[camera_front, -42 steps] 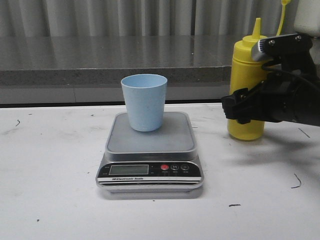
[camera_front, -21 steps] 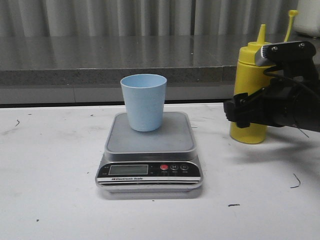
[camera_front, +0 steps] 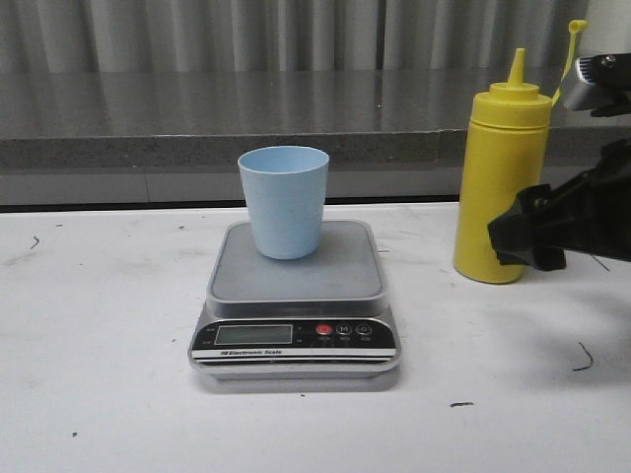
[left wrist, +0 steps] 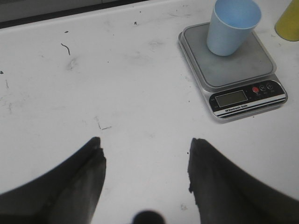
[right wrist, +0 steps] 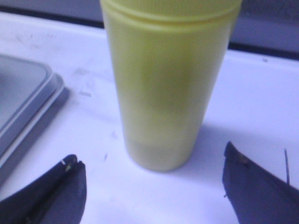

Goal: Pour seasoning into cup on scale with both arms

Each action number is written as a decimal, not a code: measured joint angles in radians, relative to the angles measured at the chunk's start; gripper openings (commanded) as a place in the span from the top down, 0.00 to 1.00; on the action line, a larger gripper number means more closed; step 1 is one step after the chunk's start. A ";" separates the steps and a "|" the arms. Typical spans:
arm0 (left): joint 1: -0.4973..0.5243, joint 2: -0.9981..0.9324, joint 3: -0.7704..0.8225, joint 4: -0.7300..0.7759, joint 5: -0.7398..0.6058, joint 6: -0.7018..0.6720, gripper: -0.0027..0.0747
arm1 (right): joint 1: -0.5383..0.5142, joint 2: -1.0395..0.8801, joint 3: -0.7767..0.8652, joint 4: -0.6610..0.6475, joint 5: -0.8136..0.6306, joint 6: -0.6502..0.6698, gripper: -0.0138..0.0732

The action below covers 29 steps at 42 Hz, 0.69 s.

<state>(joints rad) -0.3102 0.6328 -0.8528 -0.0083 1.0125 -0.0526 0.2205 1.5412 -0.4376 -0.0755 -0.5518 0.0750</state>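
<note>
The yellow seasoning bottle (camera_front: 498, 187) stands upright on the white table, right of the scale (camera_front: 296, 286), its cap hanging on its tether. The light blue cup (camera_front: 284, 202) stands on the scale's grey platform. My right gripper (camera_front: 527, 236) is open and empty, just right of the bottle and apart from it. In the right wrist view its fingers (right wrist: 150, 156) spread wide in front of the bottle (right wrist: 168, 84). My left gripper (left wrist: 145, 141) is open and empty over bare table, well away from the cup (left wrist: 232, 25) and scale (left wrist: 233, 70). It is out of the front view.
A grey stone ledge (camera_front: 197, 118) and a corrugated wall run behind the table. A white object (camera_front: 606, 30) stands at the back right. The scale's edge (right wrist: 23, 102) lies close beside the bottle in the right wrist view.
My right gripper, which was round the bottle, has let go and drawn back to the right. The bottle now stands free, slightly further right. Cup and scale have not moved.
</note>
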 measured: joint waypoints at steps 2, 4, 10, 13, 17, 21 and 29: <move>0.000 0.000 0.000 0.000 0.000 0.000 0.47 | 0.008 -0.066 -0.002 -0.029 0.144 0.041 0.14; 0.000 0.000 0.000 0.000 0.000 0.000 0.47 | 0.018 -0.130 -0.012 -0.044 0.272 0.071 0.14; 0.000 0.000 0.000 0.000 0.000 0.000 0.47 | 0.032 -0.276 -0.078 -0.055 0.693 0.111 0.14; 0.000 0.000 0.000 0.000 0.000 0.000 0.47 | 0.038 -0.336 -0.137 -0.045 0.887 0.113 0.14; 0.000 0.000 0.000 0.000 0.000 0.000 0.47 | 0.042 -0.392 -0.195 -0.019 1.077 0.088 0.14; 0.000 0.000 0.000 0.000 0.000 0.000 0.47 | 0.042 -0.450 -0.229 0.029 1.186 0.027 0.14; 0.000 0.000 0.000 0.000 0.000 0.000 0.47 | 0.043 -0.606 -0.234 0.123 1.292 -0.089 0.14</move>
<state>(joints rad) -0.3102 0.6328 -0.8528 -0.0083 1.0125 -0.0526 0.2636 0.9348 -0.6714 0.0476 0.7404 -0.0142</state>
